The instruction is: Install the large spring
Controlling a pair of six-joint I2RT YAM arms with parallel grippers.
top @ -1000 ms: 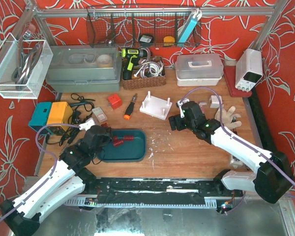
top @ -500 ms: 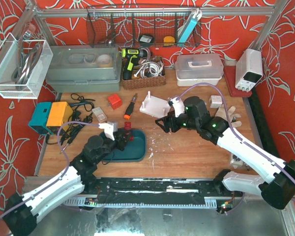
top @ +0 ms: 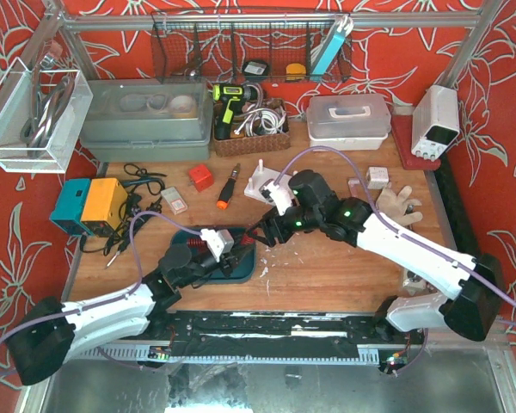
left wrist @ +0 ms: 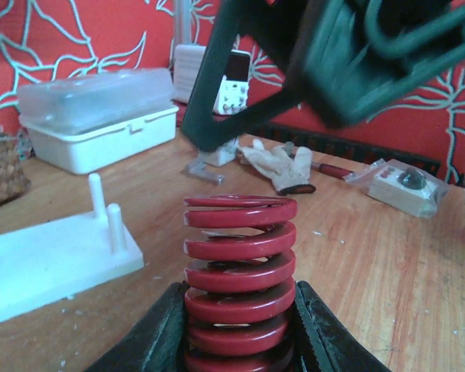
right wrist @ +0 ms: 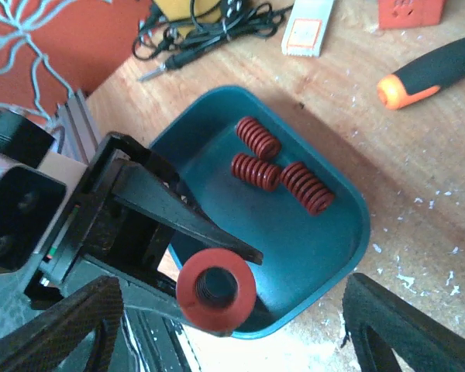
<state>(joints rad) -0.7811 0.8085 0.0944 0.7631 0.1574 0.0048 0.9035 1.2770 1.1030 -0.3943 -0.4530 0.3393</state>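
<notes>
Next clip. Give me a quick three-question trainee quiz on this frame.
1. True or false: the left gripper is shut on the large red spring.
2. How many small springs lie in the teal tray?
3. The right gripper has its fingers: A) open, either side of the held spring, not touching it; B) clamped on that spring; C) shut and empty.
Key: 1 true; 2 three; 3 A.

Along the back of the desk [top: 327,268] stand a grey lidded bin [top: 142,122], a wicker basket [top: 251,143] holding a drill [top: 229,103], a white lidded box [top: 348,118] and a power supply [top: 436,120]. Nearer lie a red block [top: 200,177], an orange-handled screwdriver [top: 227,188], a glove [top: 402,204] and a teal-and-yellow box [top: 89,200] beside black cables [top: 142,181].
</notes>
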